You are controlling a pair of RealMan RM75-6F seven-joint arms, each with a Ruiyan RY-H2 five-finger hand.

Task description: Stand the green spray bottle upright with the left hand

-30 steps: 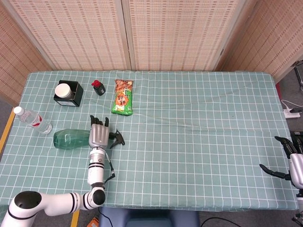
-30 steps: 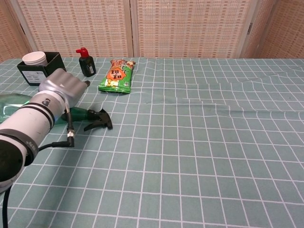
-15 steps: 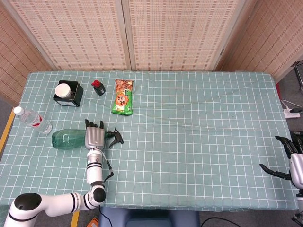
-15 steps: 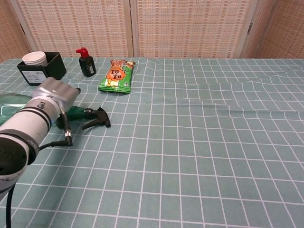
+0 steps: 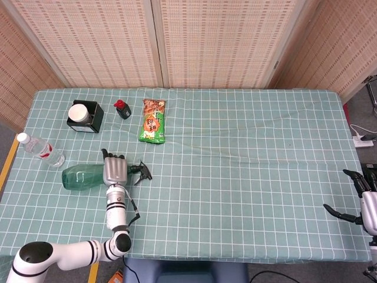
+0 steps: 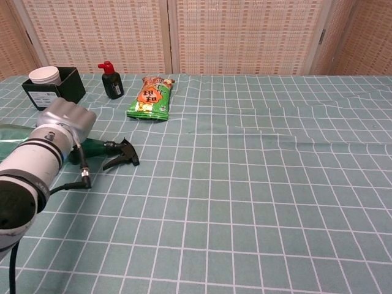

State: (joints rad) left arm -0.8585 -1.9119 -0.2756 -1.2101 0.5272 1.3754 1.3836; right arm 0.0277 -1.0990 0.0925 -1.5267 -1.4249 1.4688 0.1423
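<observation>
The green spray bottle [image 5: 82, 175] lies on its side at the table's left, black trigger nozzle [image 5: 141, 171] pointing right. My left hand [image 5: 113, 170] lies over its neck, fingers curled down over the far side, gripping it. From the chest view the left hand [image 6: 64, 122] covers the bottle's shoulder; the nozzle [image 6: 120, 153] sticks out to the right and a bit of the green spray bottle [image 6: 11, 139] shows behind the hand. My right hand [image 5: 365, 203] hangs at the table's right edge with fingers spread, holding nothing.
A clear water bottle [image 5: 40, 150] lies left of the spray bottle. Behind stand a black box with a white cup [image 5: 84, 116], a small black bottle with a red cap [image 5: 122, 109] and a green snack bag [image 5: 153, 121].
My left hand has slid left and curled its fingers over the bottle's neck. The bottle shifted slightly left with it. The right hand has not moved.
</observation>
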